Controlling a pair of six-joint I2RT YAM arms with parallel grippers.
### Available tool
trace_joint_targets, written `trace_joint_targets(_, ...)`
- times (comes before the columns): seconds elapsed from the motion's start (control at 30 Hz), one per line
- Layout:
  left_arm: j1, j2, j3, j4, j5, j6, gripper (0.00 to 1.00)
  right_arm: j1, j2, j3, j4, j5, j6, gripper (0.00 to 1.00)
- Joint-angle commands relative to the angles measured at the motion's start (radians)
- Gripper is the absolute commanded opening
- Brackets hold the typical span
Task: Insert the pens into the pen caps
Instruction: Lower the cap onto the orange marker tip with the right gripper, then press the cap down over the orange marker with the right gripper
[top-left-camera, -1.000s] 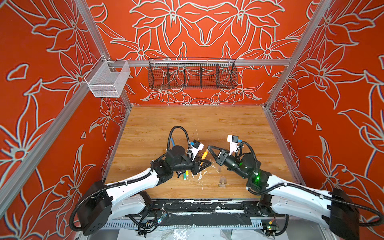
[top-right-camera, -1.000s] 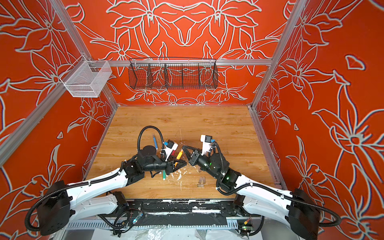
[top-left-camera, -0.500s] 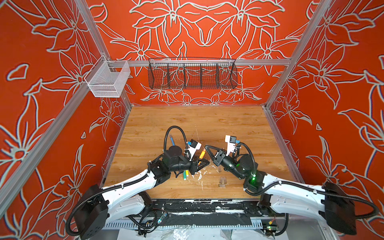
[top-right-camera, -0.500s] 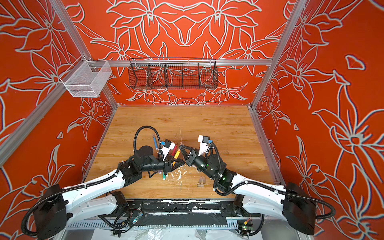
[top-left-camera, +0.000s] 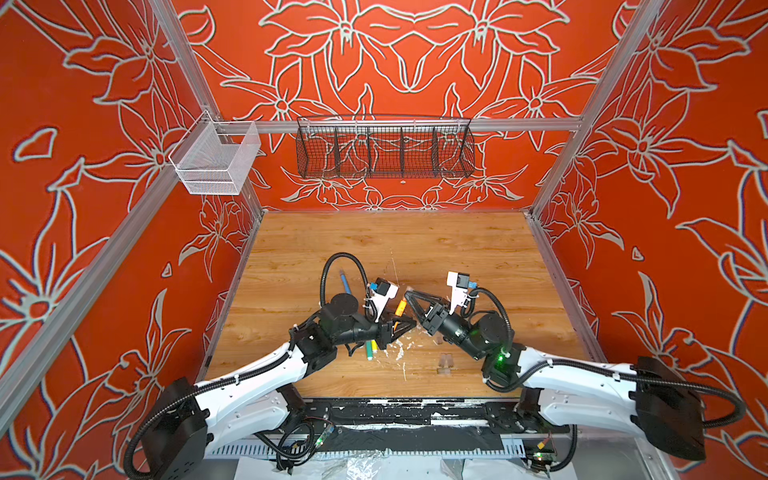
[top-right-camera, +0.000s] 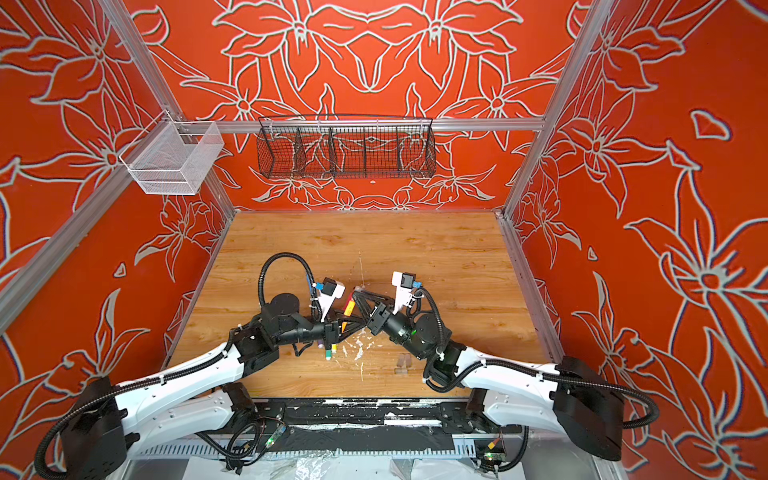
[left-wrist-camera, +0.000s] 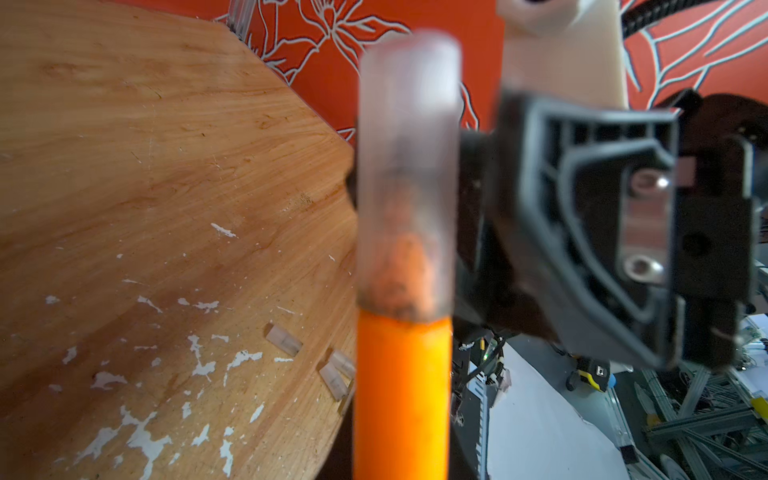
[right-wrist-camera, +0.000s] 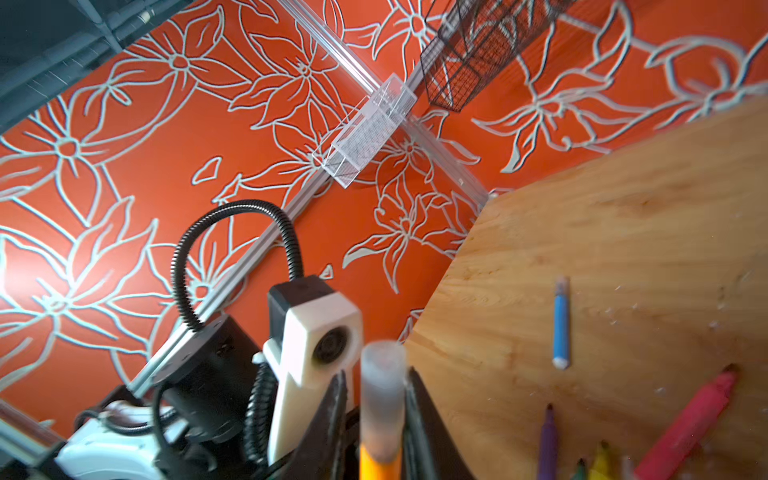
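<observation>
Orange pen (left-wrist-camera: 401, 395), clenched in left pincer (top-left-camera: 405, 325), looks capped; right pincer (top-left-camera: 411, 296) released around cap (right-wrist-camera: 382, 390), should next back straight off.

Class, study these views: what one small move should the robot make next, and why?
Probably draw the right gripper straight back off the clear cap. The cap already covers the tip of the orange pen, the right jaws stand apart from it, and the left gripper holds the barrel.

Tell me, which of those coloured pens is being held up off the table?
The orange pen, held in the left gripper, a clear cap over its tip. The blue, pink-red, purple, green and yellow ones lie on the wooden table.
</observation>
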Motion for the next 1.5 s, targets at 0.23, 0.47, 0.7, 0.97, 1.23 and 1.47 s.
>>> trace_joint_targets(0.23, -0.022, -0.008, 0.012, 0.006, -0.055, 0.075, 0.0, 0.014, -0.35, 0.038, -0.479, 0.19, -0.072, 0.59)
trace_joint_targets(0.47, -0.056, -0.008, 0.034, -0.027, -0.069, 0.107, 0.0, 0.011, -0.304, 0.194, -0.69, 0.212, -0.071, 0.52)
trace_joint_targets(0.7, -0.088, -0.008, 0.046, -0.044, -0.082, 0.13, 0.0, 0.008, -0.171, 0.301, -0.731, 0.2, -0.051, 0.47)
trace_joint_targets(0.97, -0.101, -0.054, 0.046, -0.057, -0.099, 0.141, 0.0, 0.005, -0.095, 0.335, -0.72, 0.176, -0.022, 0.4)
trace_joint_targets(1.23, -0.102, -0.052, 0.05, -0.062, -0.104, 0.144, 0.0, 0.005, -0.04, 0.366, -0.707, 0.138, -0.021, 0.28)
trace_joint_targets(1.47, -0.102, -0.058, 0.045, -0.062, -0.116, 0.139, 0.0, 0.005, -0.035, 0.356, -0.693, 0.096, -0.009, 0.0)
